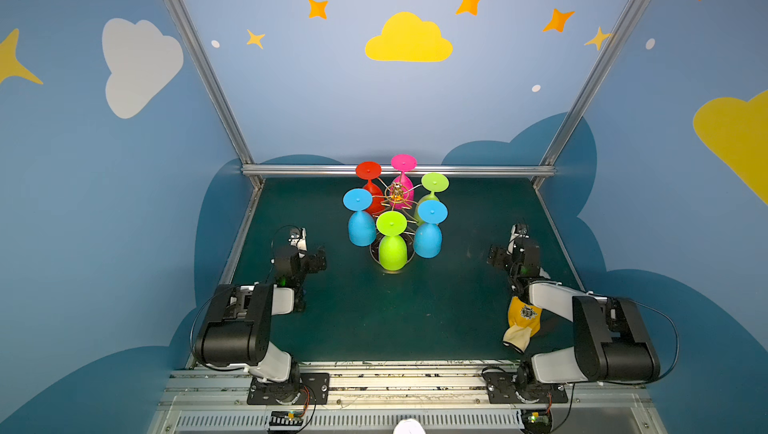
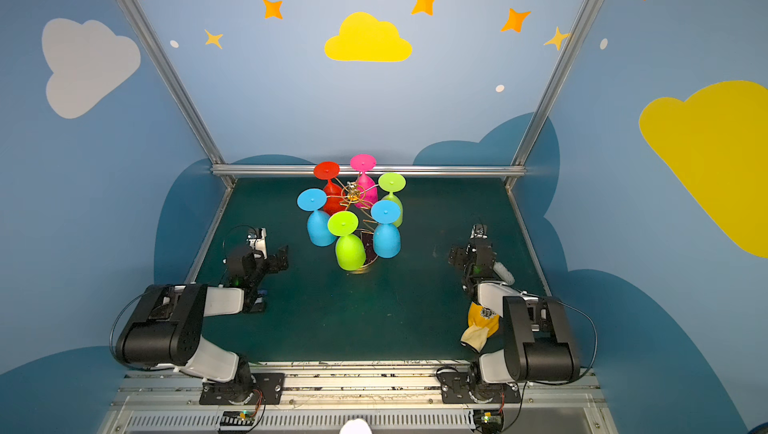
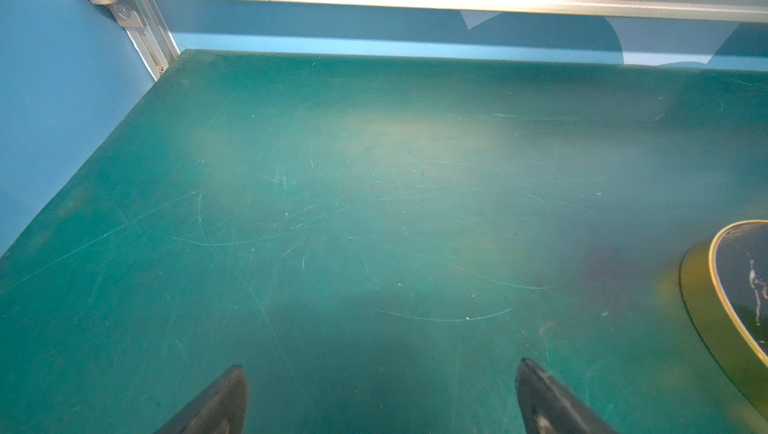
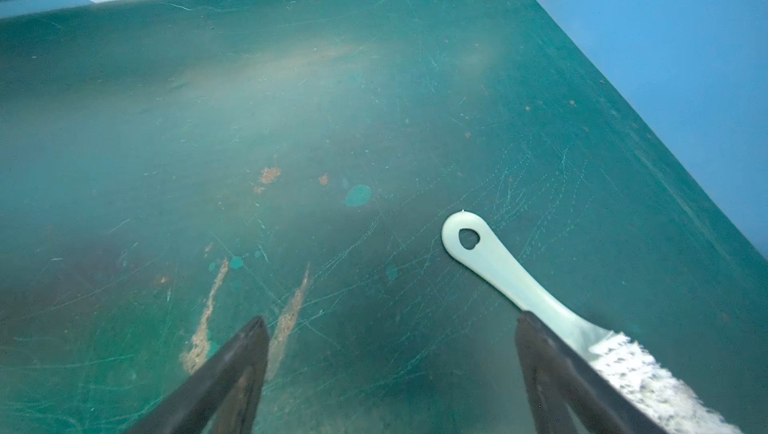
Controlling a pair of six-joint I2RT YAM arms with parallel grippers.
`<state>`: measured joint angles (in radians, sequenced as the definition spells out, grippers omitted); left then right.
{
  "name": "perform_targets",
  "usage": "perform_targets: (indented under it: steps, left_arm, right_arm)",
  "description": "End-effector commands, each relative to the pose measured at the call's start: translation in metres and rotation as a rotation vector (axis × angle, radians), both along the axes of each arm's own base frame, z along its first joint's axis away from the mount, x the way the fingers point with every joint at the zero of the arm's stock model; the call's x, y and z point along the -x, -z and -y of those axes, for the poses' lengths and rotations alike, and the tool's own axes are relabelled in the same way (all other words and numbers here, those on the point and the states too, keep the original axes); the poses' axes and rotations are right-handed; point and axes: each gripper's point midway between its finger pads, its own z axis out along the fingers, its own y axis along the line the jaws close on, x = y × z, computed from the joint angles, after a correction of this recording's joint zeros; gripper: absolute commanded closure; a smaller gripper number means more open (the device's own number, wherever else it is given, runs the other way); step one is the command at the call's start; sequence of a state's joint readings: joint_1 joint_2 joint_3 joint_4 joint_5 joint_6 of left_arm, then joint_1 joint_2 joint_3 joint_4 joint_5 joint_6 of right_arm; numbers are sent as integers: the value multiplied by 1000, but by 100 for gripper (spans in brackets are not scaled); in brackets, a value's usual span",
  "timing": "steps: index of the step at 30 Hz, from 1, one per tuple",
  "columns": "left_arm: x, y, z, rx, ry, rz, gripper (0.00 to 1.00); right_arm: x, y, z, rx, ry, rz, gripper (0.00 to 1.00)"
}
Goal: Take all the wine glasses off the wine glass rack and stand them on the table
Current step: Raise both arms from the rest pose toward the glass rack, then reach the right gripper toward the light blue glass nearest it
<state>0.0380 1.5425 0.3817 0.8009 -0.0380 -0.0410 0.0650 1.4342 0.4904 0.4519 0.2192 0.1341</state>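
left hand released | right hand released | six wine glasses hang upside down on wine glass rack

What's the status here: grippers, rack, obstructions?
Left gripper open, empty; right gripper open, empty. Thin gold wire wine glass rack holds six bright inverted wine glasses, untouched. Pale-handled white-bristled brush beside right gripper, away from the rack.
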Motion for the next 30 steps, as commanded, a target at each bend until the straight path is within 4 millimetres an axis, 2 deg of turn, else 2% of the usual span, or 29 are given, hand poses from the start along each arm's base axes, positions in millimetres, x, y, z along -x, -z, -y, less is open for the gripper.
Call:
perform_targets:
  steps: [1,3,5,7,8,11,14,15,17,19,23,27,30]
  left_arm:
    - [-8,-24,3,-9,19,70,1]
    - [-8,-39,6,-13,29,59,1]
    - [-5,-58,5,-13,15,34,1]
    - [3,-83,-10,57,-109,36,1]
    - [6,-95,-17,97,-170,54,1]
    - [17,-143,-22,215,-222,156,1]
    - [34,-189,-23,355,-257,261,1]
    - [40,-206,-20,362,-222,315,1]
    - [50,-236,-7,322,-109,398,1]
    - [54,-258,-9,283,-103,421,1]
    - [46,-276,-7,193,-66,429,1]
    - [33,-267,-3,166,-39,376,1]
    - [39,-262,1,180,-22,372,1]
  right_arm:
    - [-7,-7,0,-5,-1,19,8]
    - [-9,-14,-3,33,-40,28,8]
    - [-12,-37,-2,64,-44,41,8]
    - [-4,-67,8,9,52,22,8]
    - [-6,-94,6,-53,68,59,7]
    - [5,-146,-15,-264,26,119,4]
    - [25,-170,-34,-463,-17,142,3]
    - [31,-177,-37,-530,-18,167,3]
    - [47,-197,-54,-609,-142,217,4]
    - [66,-221,-74,-668,-278,284,6]
    - [94,-244,-97,-775,-394,247,15]
    - [104,-246,-126,-880,-511,85,28]
    - [106,-250,-149,-962,-587,-22,32]
